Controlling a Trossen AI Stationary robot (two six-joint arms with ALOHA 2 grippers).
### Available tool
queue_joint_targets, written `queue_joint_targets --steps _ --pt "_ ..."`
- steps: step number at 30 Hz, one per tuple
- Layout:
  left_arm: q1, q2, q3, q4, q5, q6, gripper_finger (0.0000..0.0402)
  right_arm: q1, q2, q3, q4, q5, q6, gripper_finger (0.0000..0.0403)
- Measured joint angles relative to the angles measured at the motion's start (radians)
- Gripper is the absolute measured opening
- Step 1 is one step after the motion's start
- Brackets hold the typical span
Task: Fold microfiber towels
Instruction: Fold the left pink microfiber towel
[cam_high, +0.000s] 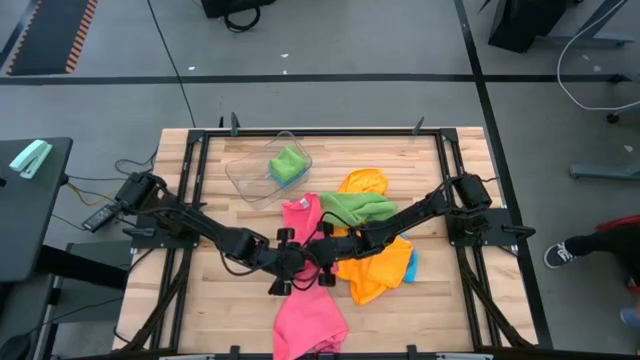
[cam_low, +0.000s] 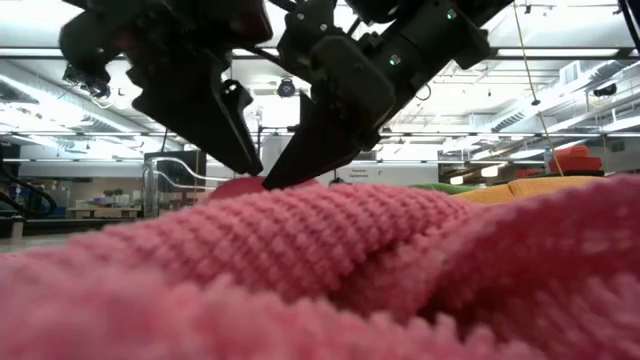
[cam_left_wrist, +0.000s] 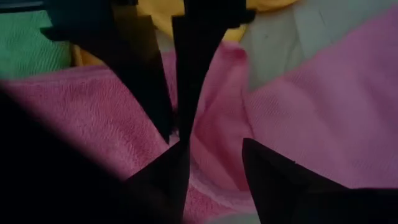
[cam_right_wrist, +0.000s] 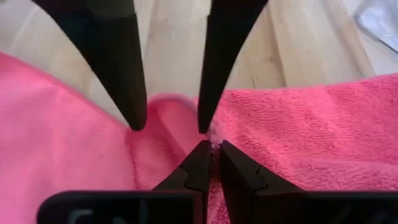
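Near the middle of the counter, toward its front edge, both grippers met over the pink towel. From above, that towel ran as a long strip from the centre down past the front edge, rumpled and narrowed where the grippers stood. The high view showed the rest most fully: a clear tub toward the back left with a green cloth inside it, and right of centre a heap of a green towel, an orange towel and a sliver of blue towel under the right arm. The low view was filled by the pink towel's nubbly weave, raised into soft folds.

The left gripper stood with its fingers clearly apart, tips down at a raised ridge of pink fabric that lay between them; whether they pressed on it could not be told. Opposite it, touching tip to tip in the wrist views, the right gripper had its fingers drawn almost together, a thin pinch of the pink towel's fold seemingly caught at the tips. Bare wood showed beyond the towel in the right wrist view.
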Motion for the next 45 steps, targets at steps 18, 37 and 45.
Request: queue_joint_targets --steps 18,37,45 --pt "0.023 0.079 0.0 -0.026 -0.017 -0.016 0.0105 0.019 0.0 -0.001 -0.035 0.018 -0.014 0.0046" --pt "0.027 0.079 -0.001 -0.006 -0.074 -0.003 0.0087 0.232 0.044 -0.003 -0.026 0.473 -0.244 0.0196" --pt "0.027 0.082 -0.001 -0.01 -0.08 -0.003 0.0087 0.268 0.159 0.007 0.044 0.691 -0.308 0.0197"
